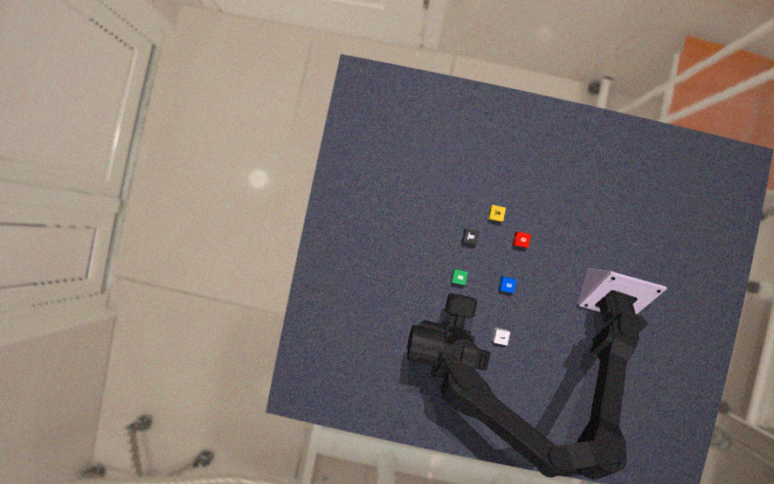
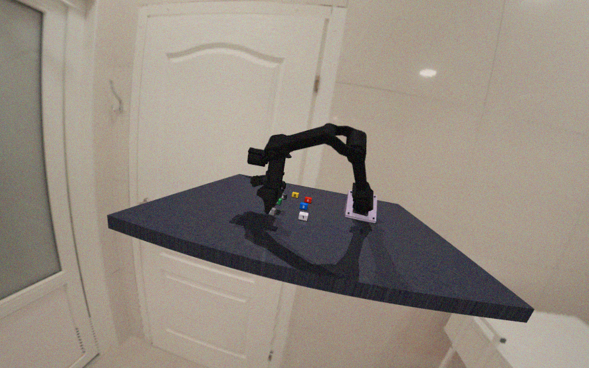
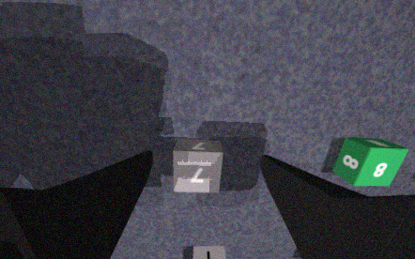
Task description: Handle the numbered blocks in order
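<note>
The grey block (image 3: 197,165), printed with a 7, is sitting flat on the desk (image 1: 558,150) directly ahead of the jaws in the wrist view, centred in the gap between the two dark fingers and touching neither. The gripper (image 3: 203,202) is standing wide apart and holding nothing. In the top view the wrist is covering this block, so its place there cannot be read; in the exterior view the grey block is showing just below the tip of the arm, near the left of the cluster.

Since the block is a cube, no long axis is governing the approach; its faces are lying roughly square to the fingers, which is favouring a straight descent and closure. A 7 being odd, the coming move is judged to be a squeeze and release with no lift.

Outward from it, the green block (image 3: 371,161) marked 8 is lying to the right, well apart from the jaws. The white block (image 1: 501,336) is lying nearer, at the bottom centre of the wrist view. Farther off, the blue block (image 1: 507,285), red block (image 1: 521,239), black block (image 1: 469,237) and yellow block (image 1: 497,212) are standing untouched.
</note>
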Controlling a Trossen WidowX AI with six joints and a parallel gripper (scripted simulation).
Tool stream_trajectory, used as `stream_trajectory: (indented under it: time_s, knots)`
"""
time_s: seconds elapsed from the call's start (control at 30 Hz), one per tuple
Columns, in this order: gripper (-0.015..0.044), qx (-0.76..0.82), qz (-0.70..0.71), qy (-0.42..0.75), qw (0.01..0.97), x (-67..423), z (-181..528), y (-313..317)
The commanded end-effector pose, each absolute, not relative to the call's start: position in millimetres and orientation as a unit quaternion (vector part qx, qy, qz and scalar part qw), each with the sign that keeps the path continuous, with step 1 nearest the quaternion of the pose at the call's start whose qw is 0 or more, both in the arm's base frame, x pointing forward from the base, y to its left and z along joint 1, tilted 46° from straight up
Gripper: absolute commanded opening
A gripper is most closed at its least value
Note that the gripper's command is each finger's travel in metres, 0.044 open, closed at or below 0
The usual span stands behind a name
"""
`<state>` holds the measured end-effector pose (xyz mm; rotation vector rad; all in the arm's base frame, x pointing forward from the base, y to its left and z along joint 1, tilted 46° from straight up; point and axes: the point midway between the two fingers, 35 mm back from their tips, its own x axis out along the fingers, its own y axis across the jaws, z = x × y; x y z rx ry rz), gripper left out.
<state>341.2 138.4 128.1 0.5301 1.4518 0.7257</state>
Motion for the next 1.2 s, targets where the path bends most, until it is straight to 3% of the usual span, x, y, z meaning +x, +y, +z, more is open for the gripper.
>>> stream_trajectory:
  time_s: [0.0, 0.23, 1.17]
  knots:
    - [0.0295, 0.236, 0.319, 0.641, 0.658, 341.4, 127.8, 138.7]
    - [0.012, 0.236, 0.319, 0.641, 0.658, 341.4, 127.8, 138.7]
    - [0.012, 0.236, 0.319, 0.641, 0.658, 341.4, 127.8, 138.7]
